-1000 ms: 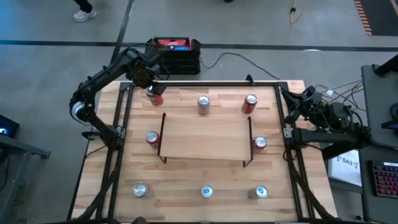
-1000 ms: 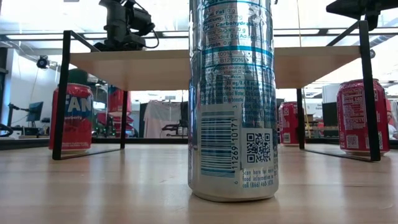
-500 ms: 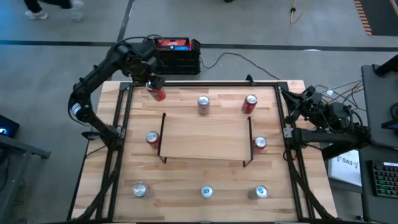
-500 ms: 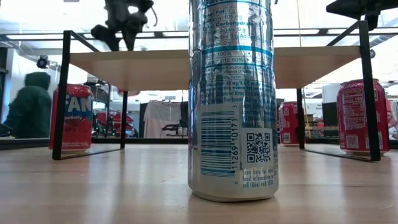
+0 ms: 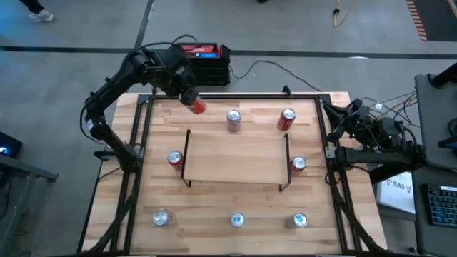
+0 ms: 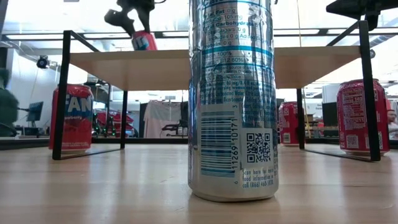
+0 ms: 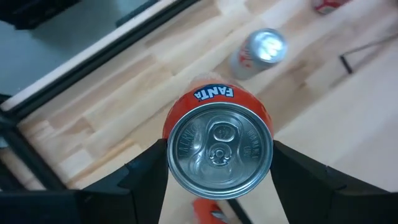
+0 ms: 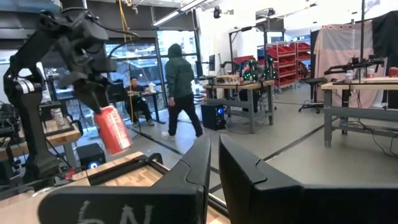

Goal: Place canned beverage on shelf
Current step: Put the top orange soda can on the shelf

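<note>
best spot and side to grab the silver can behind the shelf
Grip the silver can around its upright round wall, about mid-height, fingers on opposite sides. Come from the far left, where the left gripper already carries the orange can; the shelf blocks the near side.

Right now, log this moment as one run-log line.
left end effector: shut on Fanta can, airborne, tilted | shelf: bare | right end effector: shut, parked at table's right edge

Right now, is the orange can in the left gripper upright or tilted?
Tilted. The orange Fanta can, held in the left gripper above the table's far edge, leans at a slant in the right wrist view, clear of the shelf.
</note>
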You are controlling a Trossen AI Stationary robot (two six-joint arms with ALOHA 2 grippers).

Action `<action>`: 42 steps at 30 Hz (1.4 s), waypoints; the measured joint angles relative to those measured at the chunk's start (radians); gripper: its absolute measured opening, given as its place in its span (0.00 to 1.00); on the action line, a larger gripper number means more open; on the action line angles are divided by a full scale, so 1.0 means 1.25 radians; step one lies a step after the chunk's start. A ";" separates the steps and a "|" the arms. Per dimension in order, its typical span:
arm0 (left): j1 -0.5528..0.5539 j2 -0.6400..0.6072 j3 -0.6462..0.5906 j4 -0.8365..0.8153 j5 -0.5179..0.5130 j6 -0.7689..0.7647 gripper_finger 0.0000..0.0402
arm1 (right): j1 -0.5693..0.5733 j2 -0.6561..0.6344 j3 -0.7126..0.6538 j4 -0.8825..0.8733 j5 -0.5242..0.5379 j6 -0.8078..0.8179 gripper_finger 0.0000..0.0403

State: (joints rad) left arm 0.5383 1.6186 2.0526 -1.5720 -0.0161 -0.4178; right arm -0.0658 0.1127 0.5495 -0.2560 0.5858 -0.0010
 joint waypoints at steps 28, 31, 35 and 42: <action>-0.330 0.000 -0.019 0.001 0.068 -0.418 0.57 | 0.000 0.000 0.000 0.000 0.000 0.000 0.06; -0.344 0.000 -0.040 0.001 0.075 -0.428 0.57 | 0.000 0.000 0.000 0.000 0.000 0.000 0.06; -0.354 0.000 -0.079 0.000 0.074 -0.435 0.57 | 0.000 0.000 0.000 0.000 0.000 0.000 0.06; -0.355 0.000 -0.088 0.001 0.091 -0.436 0.57 | 0.000 0.000 0.000 0.000 0.000 0.000 0.06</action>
State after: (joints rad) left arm 0.0950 1.6180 1.9430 -1.5707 0.0982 -0.9624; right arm -0.0658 0.1130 0.5495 -0.2558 0.5858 -0.0010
